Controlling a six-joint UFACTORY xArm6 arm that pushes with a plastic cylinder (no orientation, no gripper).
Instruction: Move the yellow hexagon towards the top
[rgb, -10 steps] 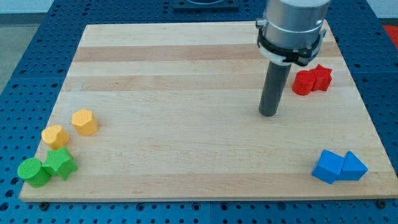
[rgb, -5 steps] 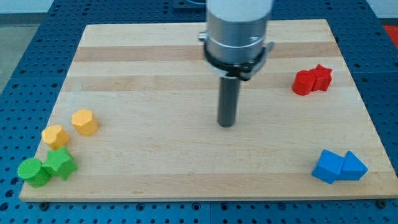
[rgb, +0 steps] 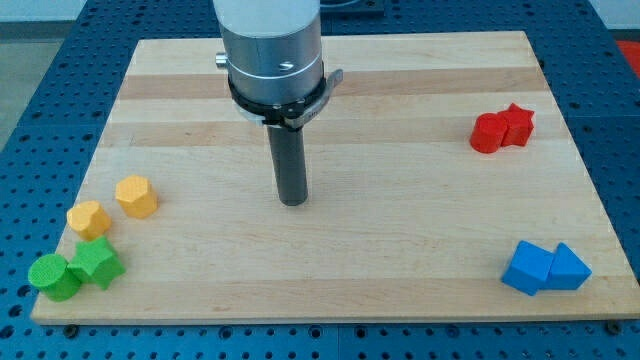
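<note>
my tip (rgb: 292, 203) sits on the wooden counter (rgb: 400, 240), a little left of the view's middle, at the end of the straight dark rod hanging from the big grey cylinder above it. no fingers here to call apart or together (this arm ends in a plain rod, nothing that grasps).

over to the view's left, well apart from my tip, there's the yellow hexagon (rgb: 136, 196), lying flat near the counter's left edge, roughly level with my tip and touching nothing. just below and left of it is a second yellow block (rgb: 88, 219), near it with a small gap showing between them; its shape is harder to read, something chunky and many-sided.

down in the bottom-left corner, the green cylinder (rgb: 53, 276) stands right beside the green star (rgb: 96, 263), the two touching or nearly so, and the star sits just beneath that second yellow block.

across on the view's right, far from my tip, a red cylinder (rgb: 489, 132) is pressed up against a red star (rgb: 517, 123) near the upper right edge. in the bottom-right corner a blue cube (rgb: 527, 267) touches a blue triangle (rgb: 567, 268).
</note>
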